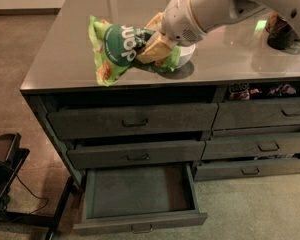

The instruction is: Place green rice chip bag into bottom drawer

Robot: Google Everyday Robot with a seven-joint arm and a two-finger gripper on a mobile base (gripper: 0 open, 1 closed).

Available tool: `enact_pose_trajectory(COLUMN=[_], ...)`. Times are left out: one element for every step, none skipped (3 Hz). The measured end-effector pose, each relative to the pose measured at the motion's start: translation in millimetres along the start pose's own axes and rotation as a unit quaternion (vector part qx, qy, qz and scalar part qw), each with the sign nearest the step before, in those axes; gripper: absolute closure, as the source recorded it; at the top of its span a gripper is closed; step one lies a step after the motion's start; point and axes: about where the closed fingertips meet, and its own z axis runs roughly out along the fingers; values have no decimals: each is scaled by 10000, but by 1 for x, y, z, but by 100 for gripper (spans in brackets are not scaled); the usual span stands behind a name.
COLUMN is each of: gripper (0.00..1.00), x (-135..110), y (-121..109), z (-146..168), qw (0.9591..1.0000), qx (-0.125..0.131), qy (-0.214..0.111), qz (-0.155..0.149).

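Over countertop (60, 64), pincer (151, 48) round green rice chip bag (116, 45)

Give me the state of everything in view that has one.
gripper: shut on the green rice chip bag, above the counter.
green rice chip bag: held, not yet in the drawer.
bottom drawer: pulled open, empty.
white bowl: on the counter, partly hidden behind the gripper.

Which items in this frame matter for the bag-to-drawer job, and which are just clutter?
Job:
- green rice chip bag, held by the gripper, jaws shut on it
- bottom drawer, pulled open

Lying about:
- white bowl, behind the gripper
- upper drawers, closed
- dark object, counter's far right
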Motion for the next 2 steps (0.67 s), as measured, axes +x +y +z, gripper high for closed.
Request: enact_pose_trajectory(gripper=[100, 100], x=[-12, -32], y=[-3, 26], z=[6, 2], qw=[9996, 9992], qx=[-172, -347], qy=[107, 68], qz=[-214, -178])
